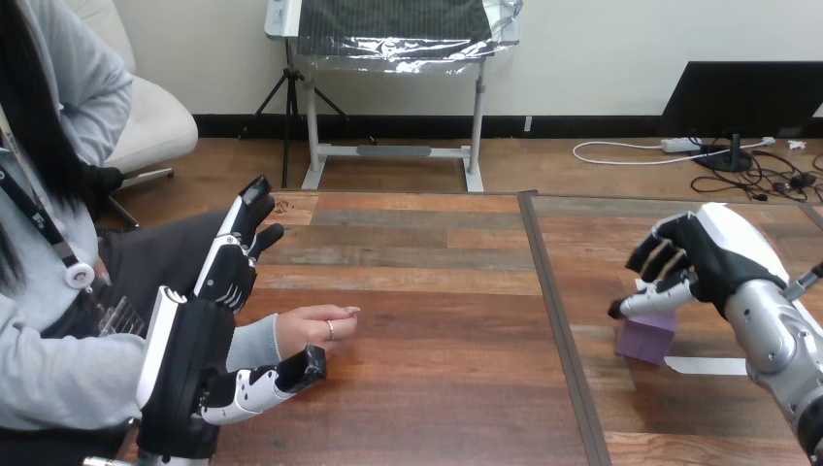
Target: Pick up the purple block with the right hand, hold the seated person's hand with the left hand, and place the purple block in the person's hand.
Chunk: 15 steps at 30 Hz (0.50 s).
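Wooden table (437,291): left hand (199,349), fingers straight and apart, stands beside the person's hand (315,325), screening the forearm; right hand (699,257) hides the purple block (648,340) top, grip impossible to tell.

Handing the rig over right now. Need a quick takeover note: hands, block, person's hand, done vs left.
Left hand: open, fingers straight, held well above the table near the person's hand, not curled round it. The person's hand lies on the table at the view's left.
Right hand: at the top of the purple block; grip cannot be told.
Purple block: looks to sit on the table's right part, beside a white slip.
Done: right hand in position.
Left: hold the person's hand, lift the block, carry it across, place it in the person's hand.
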{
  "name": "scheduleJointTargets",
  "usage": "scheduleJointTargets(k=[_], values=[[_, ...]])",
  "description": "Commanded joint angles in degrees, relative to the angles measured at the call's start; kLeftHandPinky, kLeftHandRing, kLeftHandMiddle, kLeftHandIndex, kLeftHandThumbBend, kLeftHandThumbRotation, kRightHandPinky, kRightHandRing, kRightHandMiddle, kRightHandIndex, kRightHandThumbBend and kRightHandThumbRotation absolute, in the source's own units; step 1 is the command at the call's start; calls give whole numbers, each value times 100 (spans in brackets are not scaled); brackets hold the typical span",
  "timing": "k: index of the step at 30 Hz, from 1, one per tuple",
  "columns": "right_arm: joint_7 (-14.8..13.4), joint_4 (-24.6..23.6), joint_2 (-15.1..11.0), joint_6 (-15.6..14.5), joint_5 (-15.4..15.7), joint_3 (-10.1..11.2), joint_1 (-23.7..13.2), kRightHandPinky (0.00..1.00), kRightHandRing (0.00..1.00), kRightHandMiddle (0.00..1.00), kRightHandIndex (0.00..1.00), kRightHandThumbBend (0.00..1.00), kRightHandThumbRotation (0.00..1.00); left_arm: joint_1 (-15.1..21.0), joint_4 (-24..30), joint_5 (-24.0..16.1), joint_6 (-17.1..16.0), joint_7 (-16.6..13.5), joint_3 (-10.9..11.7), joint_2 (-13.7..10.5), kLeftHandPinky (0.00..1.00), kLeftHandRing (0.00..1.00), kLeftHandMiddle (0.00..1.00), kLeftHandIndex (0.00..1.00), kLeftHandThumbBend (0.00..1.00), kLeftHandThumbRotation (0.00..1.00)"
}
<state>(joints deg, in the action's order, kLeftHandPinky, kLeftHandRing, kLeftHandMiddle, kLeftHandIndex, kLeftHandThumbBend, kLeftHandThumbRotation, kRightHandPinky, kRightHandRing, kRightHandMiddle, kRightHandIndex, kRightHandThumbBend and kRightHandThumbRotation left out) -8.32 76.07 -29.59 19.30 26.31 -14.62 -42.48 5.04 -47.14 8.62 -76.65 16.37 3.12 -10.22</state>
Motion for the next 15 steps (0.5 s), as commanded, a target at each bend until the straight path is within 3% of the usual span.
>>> scheduleJointTargets(k=[1, 9, 15], values=[[-40, -310, 18, 119, -113, 130, -503, 45, 49, 52, 51, 86, 0, 389, 18, 48, -49, -2, 16, 47, 90, 96, 98, 95, 100, 64], [36, -399, 5, 179, -160, 132, -507, 45, 50, 53, 52, 85, 0, 376, 30, 30, -36, -19, 23, 68, 90, 96, 98, 95, 100, 64], [-6, -405, -36, 388, -160, 138, -476, 45, 49, 52, 51, 86, 0, 372, 24, -12, -52, -47, 44, 82, 89, 96, 98, 95, 100, 65]])
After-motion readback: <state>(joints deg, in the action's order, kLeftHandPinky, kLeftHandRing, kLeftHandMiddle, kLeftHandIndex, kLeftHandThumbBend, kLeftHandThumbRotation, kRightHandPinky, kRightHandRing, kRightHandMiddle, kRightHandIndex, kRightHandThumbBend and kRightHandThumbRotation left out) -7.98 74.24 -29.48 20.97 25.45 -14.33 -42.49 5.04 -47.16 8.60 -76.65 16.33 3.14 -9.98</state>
